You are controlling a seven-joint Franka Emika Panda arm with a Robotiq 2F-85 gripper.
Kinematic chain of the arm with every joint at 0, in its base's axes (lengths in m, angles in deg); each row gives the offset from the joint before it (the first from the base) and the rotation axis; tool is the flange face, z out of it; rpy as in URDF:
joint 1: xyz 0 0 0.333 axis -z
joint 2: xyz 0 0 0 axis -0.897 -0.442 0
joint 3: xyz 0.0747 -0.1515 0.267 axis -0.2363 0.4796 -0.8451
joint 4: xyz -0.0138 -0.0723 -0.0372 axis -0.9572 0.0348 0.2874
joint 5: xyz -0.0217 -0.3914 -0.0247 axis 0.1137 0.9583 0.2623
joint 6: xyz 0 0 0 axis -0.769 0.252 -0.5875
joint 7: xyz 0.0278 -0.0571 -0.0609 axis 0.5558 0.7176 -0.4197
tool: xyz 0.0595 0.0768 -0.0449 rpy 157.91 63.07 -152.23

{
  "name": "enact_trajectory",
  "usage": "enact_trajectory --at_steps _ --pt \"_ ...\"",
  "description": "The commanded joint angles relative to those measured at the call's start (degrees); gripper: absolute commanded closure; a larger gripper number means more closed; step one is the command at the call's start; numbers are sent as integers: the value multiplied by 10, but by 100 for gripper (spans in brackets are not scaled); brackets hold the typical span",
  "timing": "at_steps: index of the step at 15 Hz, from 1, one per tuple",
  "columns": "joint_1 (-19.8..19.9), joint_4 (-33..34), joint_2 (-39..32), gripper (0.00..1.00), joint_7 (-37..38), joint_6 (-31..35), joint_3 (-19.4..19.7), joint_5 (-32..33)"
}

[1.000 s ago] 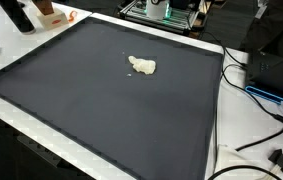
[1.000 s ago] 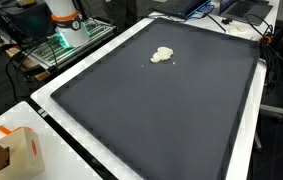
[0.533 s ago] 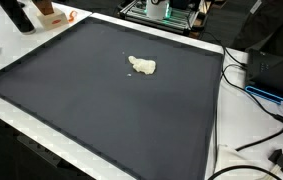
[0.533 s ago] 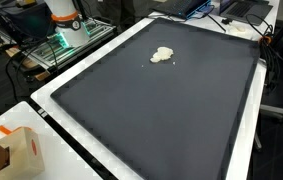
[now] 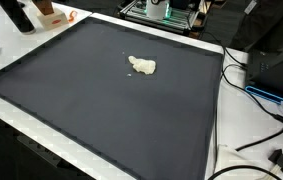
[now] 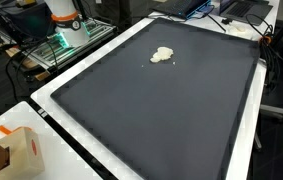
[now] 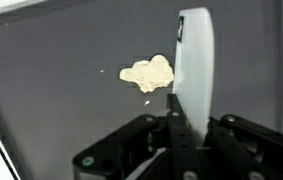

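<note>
Pale lump [image 7: 148,74] sits alone on the dark mat [image 7: 51,110]; in an exterior view the lump [image 5: 142,66] is in the mat's far half; wrist view: gripper [image 7: 177,113] just right of it; only a pale blade clear, so can't tell the gap.

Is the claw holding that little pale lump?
No, in an exterior view the pale lump lies alone on the dark mat, and the claw is not touching it.

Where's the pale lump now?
The pale lump lies on the dark mat in both exterior views; in the wrist view, just left of the pale blade in the gripper.
</note>
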Motion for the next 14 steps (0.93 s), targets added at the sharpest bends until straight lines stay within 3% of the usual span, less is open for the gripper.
enact_trajectory --at_steps 1,8,14 --pt "-4 -34 -11 99 -98 79 36 -54" --pt "4 -72 -76 99 -320 190 89 -217" --pt "23 -63 -151 99 -480 201 95 -370"
